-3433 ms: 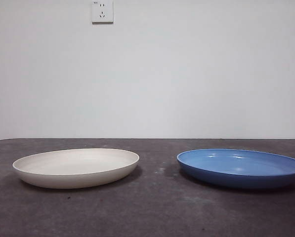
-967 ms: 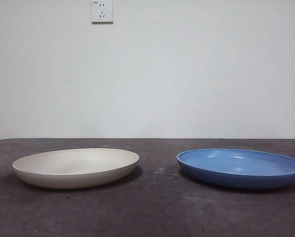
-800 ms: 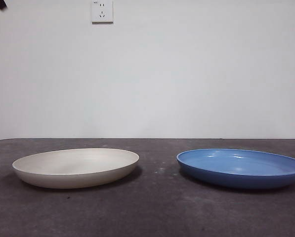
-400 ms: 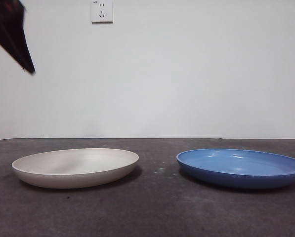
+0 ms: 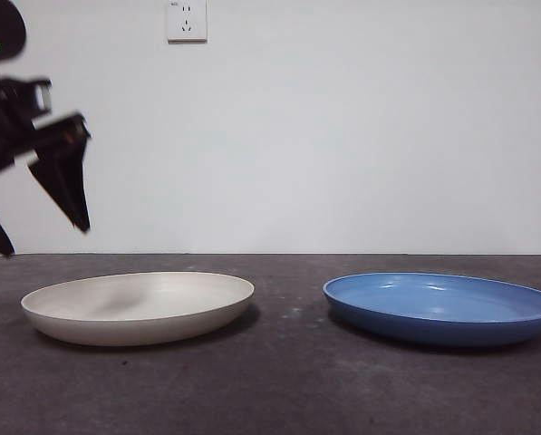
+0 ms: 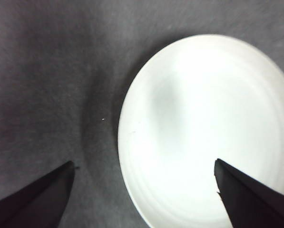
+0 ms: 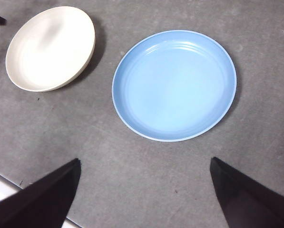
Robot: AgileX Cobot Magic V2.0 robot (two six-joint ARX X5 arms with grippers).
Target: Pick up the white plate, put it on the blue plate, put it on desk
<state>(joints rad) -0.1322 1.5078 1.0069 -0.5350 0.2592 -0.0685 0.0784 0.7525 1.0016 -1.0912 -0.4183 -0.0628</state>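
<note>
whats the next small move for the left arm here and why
Probably lower the left gripper onto the near rim of the white plate. Its fingers are open and above the desk, straddling that rim, holding nothing. The blue plate sits apart, bare.

Left gripper (image 5: 36,237): enters front view from high on the left edge, dark, jaws spread wide, tips pointing down, in the air over the table's left end. Green lights show on the arm body above it. Right gripper (image 7: 144,192): held high over the table, jaws spread wide, nothing between them.
</note>
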